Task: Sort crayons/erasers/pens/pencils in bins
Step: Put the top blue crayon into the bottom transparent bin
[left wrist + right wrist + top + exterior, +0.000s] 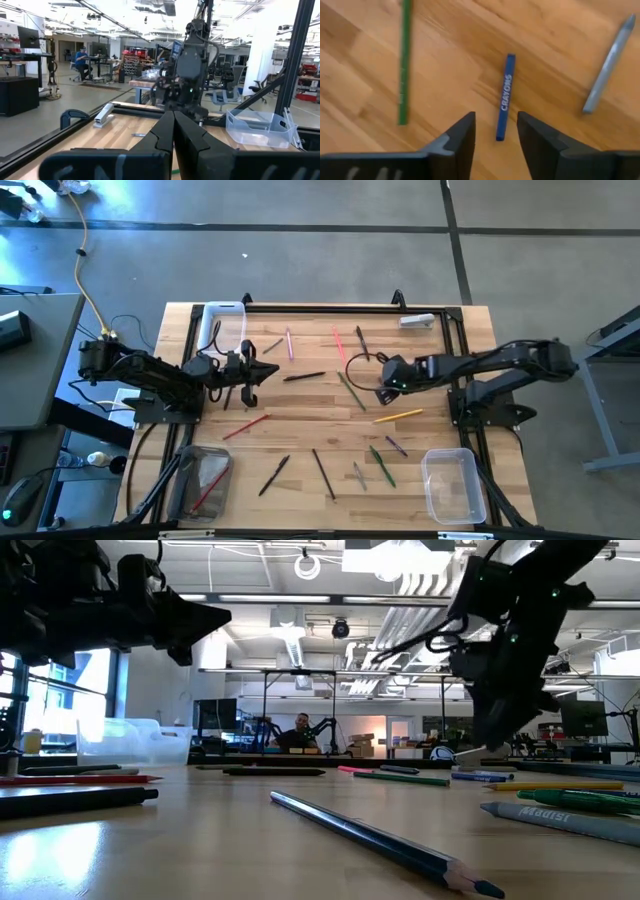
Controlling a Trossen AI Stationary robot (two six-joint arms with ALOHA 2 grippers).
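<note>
Right gripper [495,131] is over the middle of the desk [300,435], pointing down, fingers [460,137] parted with nothing between them. A blue crayon [504,97] marked "CRAYONS" lies flat on the wood right below the gap, not touched. Beside that crayon: a green pencil [404,60] on one side, a grey crayon [610,65] on the other, both apart from it.

Left gripper [262,372] hangs above the desk on the far-left side, jaws pressed together, holding nothing.

Bins, relative to the right gripper:
- white-rimmed bin [222,327] far-left, just behind the left gripper
- grey-tinted bin [203,480] near-left, with a red stick inside
- clear bin [450,483] near-right, looks empty

Remaining sticks are scattered loose around the right gripper, including a yellow pencil [398,416] just near of it and a red pencil [246,426] off to the left.
</note>
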